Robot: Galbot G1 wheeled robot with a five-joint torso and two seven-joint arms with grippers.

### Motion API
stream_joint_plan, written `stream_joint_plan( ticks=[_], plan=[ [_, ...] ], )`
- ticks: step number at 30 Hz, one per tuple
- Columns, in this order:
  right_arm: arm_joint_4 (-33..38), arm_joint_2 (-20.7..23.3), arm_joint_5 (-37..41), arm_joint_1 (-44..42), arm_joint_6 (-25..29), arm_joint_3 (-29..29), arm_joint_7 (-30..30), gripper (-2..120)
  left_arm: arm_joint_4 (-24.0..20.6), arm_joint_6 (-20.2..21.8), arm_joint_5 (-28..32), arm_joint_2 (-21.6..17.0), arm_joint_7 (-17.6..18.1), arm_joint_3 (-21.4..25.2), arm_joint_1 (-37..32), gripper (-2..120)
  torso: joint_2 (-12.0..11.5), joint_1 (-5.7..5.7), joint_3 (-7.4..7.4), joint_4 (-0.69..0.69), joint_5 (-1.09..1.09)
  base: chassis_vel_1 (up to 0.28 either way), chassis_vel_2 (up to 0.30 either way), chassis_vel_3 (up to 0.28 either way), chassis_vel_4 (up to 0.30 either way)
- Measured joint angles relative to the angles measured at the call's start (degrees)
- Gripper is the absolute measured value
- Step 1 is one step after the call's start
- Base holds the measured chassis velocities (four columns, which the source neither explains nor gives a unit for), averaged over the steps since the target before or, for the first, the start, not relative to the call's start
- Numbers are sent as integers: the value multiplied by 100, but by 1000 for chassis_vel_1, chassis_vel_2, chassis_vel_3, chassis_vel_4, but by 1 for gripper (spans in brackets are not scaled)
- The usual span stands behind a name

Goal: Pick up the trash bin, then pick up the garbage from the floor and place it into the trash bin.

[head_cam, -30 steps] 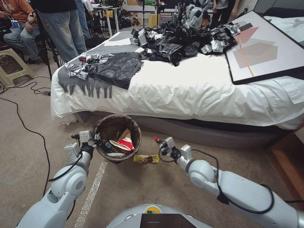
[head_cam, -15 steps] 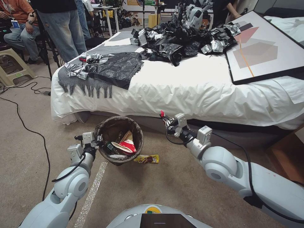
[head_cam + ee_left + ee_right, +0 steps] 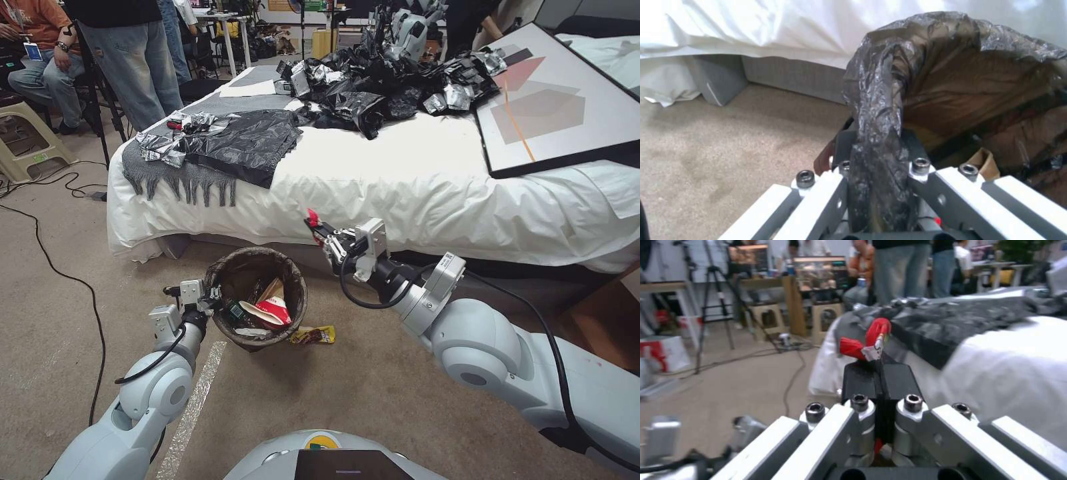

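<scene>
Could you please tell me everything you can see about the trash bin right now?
The trash bin is a small round container lined with a crinkled dark brown bag folded over its rim. It is held up off the floor beside the white bed, roughly upright. The left end effector is shut on the bagged rim, the plastic pinched between its fingers. Inside lie a red-and-white cup, a brown paper bag and a small bottle. A yellow wrapper lies on the carpet beside it.
</scene>
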State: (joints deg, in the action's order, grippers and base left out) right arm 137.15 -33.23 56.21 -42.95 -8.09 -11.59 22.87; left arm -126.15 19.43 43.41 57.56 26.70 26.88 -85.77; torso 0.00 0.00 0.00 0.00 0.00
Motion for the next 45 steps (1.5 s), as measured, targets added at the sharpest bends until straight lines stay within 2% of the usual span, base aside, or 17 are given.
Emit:
stream_joint_plan(
  ticks=[7, 11, 13, 14, 17, 24, 31, 33, 36, 37, 41, 43, 45],
  plan=[
    [153, -66, 130, 448, 189, -302, -476, 0, -2, 18, -18, 13, -1, -55, 28, 6, 0, 0, 0, 0, 0, 0, 0, 0, 0],
    [88, -219, 224, 996, 246, -835, -708, 0, -5, 32, -40, 35, -1, -104, 52, 6, 0, 0, 0, 1, -1, 0, 0, 0, 0],
    [11, -346, 235, 1325, 282, -1320, -793, 0, -15, 40, -43, 53, 0, -107, 62, 6, 0, 0, 0, 0, -1, 0, 0, 0, 0],
    [11, -346, 235, 1325, 282, -1320, -793, 0, -15, 40, -43, 53, 0, -107, 62, 6, 0, 0, 0, 0, -1, 0, 0, 0, 0],
    [-175, -576, 207, 1644, 285, -1982, -818, 0, -34, 42, -43, 63, 0, -81, 49, 6, 0, 0, 0, -1, -1, 0, 0, 0, 0],
    [-413, -790, 84, 1965, 226, -2763, -811, 0, -54, 42, -41, 99, -3, -31, 53, 6, 0, 0, 0, -1, -1, 0, 0, 0, 0],
    [-609, -1007, 21, 2180, 171, -3111, -726, 0, -69, 43, -28, 102, -1, -15, 62, 6, 0, 0, 1, 0, -1, 0, 0, 0, 0],
    [-621, -1017, 20, 2197, 167, -3124, -715, 3, -76, 43, -26, 101, -1, -14, 62, 6, 0, 0, 0, 0, -1, 0, 0, 0, 0],
    [-633, -1022, 20, 2213, 155, -3127, -668, 18, -91, 43, -15, 90, 0, -11, 59, 6, 0, 0, 0, 0, -1, 0, 0, 0, 0],
    [-633, -1022, 20, 2213, 155, -3127, -668, 18, -91, 43, -15, 90, 0, -11, 59, 6, 0, 0, 0, 0, -1, 0, 0, 0, 0],
    [-629, -1043, 32, 2099, 155, -2980, -629, 37, -92, 43, -2, 57, 3, -14, 68, 6, 0, 0, 0, 0, 0, 0, 0, 0, 0],
    [-626, -1043, 34, 2079, 154, -2954, -628, 39, -92, 43, -1, 52, 3, -17, 71, 6, 0, 0, 0, 0, 0, 0, 0, 0, 0],
    [-617, -1035, 35, 2019, 147, -2887, -619, 50, -92, 43, 3, 47, 3, -29, 73, 6, 0, 0, 0, 0, 0, 0, 0, 0, 0]
  ],
)
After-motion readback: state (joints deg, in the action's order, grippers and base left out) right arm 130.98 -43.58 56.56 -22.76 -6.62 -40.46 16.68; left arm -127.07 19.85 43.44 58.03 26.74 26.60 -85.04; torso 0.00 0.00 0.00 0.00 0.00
